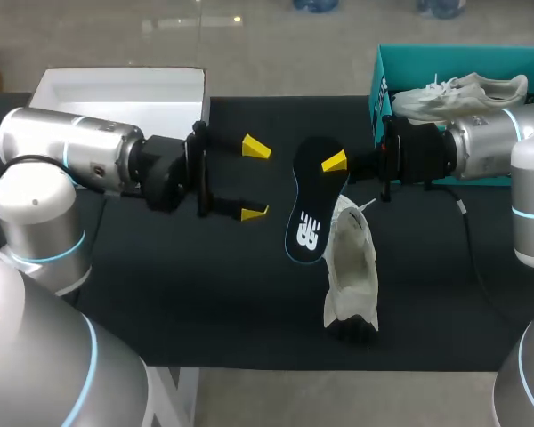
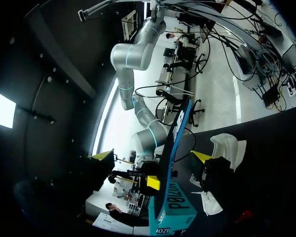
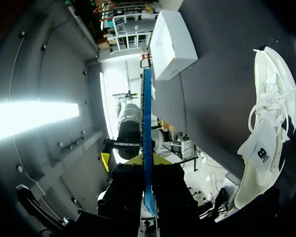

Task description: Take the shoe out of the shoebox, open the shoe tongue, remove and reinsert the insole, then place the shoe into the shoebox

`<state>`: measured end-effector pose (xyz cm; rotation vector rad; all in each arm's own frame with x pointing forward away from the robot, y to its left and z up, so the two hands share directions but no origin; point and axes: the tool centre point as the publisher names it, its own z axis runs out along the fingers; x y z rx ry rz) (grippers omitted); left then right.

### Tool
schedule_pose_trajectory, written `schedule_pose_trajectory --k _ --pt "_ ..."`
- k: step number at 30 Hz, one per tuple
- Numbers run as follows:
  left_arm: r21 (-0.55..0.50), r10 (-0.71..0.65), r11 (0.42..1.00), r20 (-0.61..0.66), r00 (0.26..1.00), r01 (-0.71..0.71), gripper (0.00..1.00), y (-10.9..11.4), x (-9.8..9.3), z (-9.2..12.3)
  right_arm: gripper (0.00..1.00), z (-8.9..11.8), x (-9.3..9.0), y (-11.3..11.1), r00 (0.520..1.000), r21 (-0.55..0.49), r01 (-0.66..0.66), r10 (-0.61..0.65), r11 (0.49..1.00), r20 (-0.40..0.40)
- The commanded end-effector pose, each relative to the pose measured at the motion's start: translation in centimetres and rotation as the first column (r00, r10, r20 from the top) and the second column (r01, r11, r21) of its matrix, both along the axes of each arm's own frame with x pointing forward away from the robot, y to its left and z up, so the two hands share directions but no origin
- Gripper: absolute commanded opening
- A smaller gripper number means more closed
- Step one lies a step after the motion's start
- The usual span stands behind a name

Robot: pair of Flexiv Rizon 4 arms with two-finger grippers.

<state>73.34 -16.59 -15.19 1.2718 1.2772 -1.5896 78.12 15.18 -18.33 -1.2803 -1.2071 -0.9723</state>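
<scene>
A white shoe was seen lying on the black table, its laces loose and its tongue folded outward. Just beside the shoe, on the side toward the left arm, a black insole with a blue edge was held above the table; whether it touched the shoe could not be told. The insole was clamped near its upper end by the right gripper, which was reached in from the far right of the shoe. In the right wrist view the insole was seen edge-on between the two fingers of that gripper, with the shoe off to one side. The left gripper was found beyond the insole from the shoe, its fingers spread wide with nothing between them. A teal shoebox with a second shoe in it was placed behind the shoe to the right, and a white box well apart from it behind the left arm.
</scene>
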Motion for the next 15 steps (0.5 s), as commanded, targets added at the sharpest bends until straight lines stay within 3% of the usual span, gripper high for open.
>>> schedule_pose_trajectory --k 1,8,15 --pt "-0.014 0.01 1.0 0.002 1.0 -0.01 1.0 -1.3 -1.2 -0.8 0.0 0.1 -0.1 0.0 1.0 -0.004 0.001 -0.001 1.0 -0.001" --pt "0.024 0.028 0.999 0.009 1.0 -0.028 1.0 -2.6 -2.4 -1.5 0.0 0.1 -0.1 0.0 1.0 -0.004 0.001 -0.001 1.0 -0.001" --pt "0.037 0.058 0.998 0.013 0.998 -0.058 1.0 -4.1 -1.4 -0.9 0.0 0.1 -0.1 0.0 1.0 -0.004 0.001 -0.001 1.0 -0.001"
